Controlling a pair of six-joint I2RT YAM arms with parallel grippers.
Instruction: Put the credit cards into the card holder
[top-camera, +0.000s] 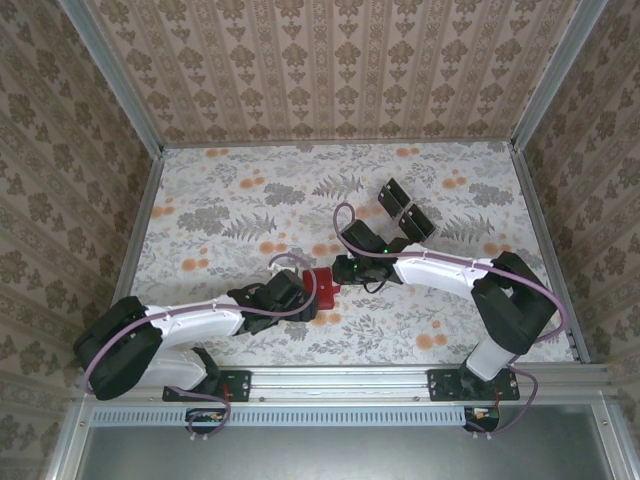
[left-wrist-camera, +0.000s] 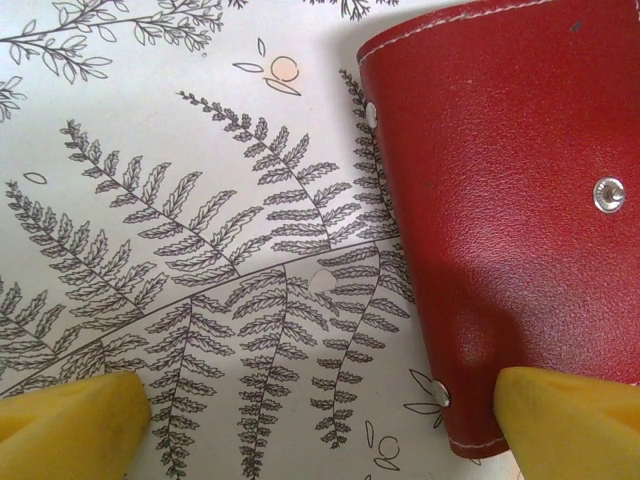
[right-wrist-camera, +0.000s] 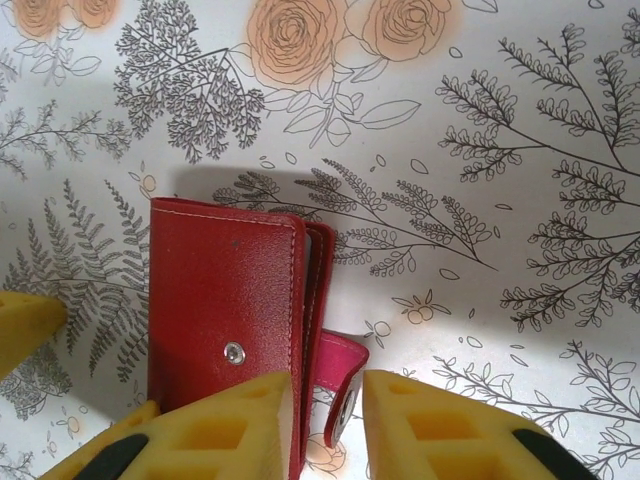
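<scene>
Two grippers meet over one red wallet (top-camera: 322, 289). On the left, the left gripper (left-wrist-camera: 320, 405) has its fingers spread wide. One finger (left-wrist-camera: 570, 425) touches the wallet's near corner, while the other has only the flowered tablecloth (left-wrist-camera: 150, 250) beside it. To do this step well, I'd judge that this hand should pin the back cover flat and not shove the wallet sideways.

The right gripper (right-wrist-camera: 328, 400) straddles the wallet's opening edge, with the snap tab (right-wrist-camera: 342, 385) in the narrow gap between its fingers. Whether they pinch it or merely bracket it, I can't tell. It should lift the front cover only, so the pocket gapes.

Beyond the right gripper's fingers, well apart, lie the dark cards (top-camera: 405, 212). I count two as best I can, since they overlap.
</scene>
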